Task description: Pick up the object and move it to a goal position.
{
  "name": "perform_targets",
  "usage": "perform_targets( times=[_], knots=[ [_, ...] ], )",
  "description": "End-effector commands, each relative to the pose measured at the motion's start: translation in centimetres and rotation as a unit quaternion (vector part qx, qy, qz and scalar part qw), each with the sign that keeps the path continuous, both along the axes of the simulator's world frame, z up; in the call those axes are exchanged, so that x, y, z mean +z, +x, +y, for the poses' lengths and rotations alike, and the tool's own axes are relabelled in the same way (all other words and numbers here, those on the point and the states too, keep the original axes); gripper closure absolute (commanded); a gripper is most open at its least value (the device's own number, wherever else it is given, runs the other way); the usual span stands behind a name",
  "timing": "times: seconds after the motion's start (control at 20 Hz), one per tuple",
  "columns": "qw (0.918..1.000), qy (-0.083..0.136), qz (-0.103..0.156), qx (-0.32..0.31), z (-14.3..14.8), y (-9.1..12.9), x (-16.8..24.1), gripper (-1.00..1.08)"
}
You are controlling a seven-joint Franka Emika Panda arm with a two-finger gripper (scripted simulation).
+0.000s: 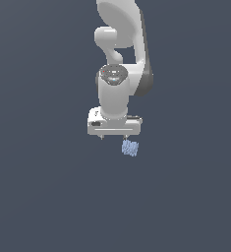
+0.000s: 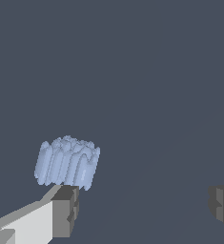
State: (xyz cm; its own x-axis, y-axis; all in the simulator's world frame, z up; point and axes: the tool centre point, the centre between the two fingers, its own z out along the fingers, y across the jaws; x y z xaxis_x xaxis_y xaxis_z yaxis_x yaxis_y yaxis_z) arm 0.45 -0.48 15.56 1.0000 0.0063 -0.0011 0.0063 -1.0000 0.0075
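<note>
The white arm [image 1: 122, 59] is reaching straight down over the plain dark grey surface [image 1: 43, 197], with the gripper [image 1: 114, 137] hanging at its lower end. In the wrist view the two fingers are standing far apart, one grey pad [image 2: 66, 209] at one edge of the picture and the other [image 2: 222, 206] at the opposite edge, and nothing is sitting between them. The object [image 1: 130, 147], a small pale blue cluster of ridged bumps, is lying on the surface just below the gripper's end on the exterior view's right. From the wrist it [image 2: 67, 161] is appearing just beyond one fingertip; it seems to be outside the gap rather than within it, though the angle is making that hard to judge.
</note>
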Motion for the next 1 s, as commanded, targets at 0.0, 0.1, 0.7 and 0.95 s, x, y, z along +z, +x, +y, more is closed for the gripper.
perform_targets(
  times=[0.0, 0.1, 0.7, 0.95],
  knots=[
    [1.0000, 0.000, 0.000, 0.010, 0.1, 0.0, -0.1, -0.92],
    [0.9998, -0.001, 0.001, 0.022, 0.2, 0.0, -0.2, -0.92],
    [0.9869, -0.002, 0.004, 0.161, 1.8, -0.2, -1.5, -0.92],
    [0.9710, -0.002, 0.005, 0.239, 2.7, -0.4, -2.2, -0.92]
  ],
)
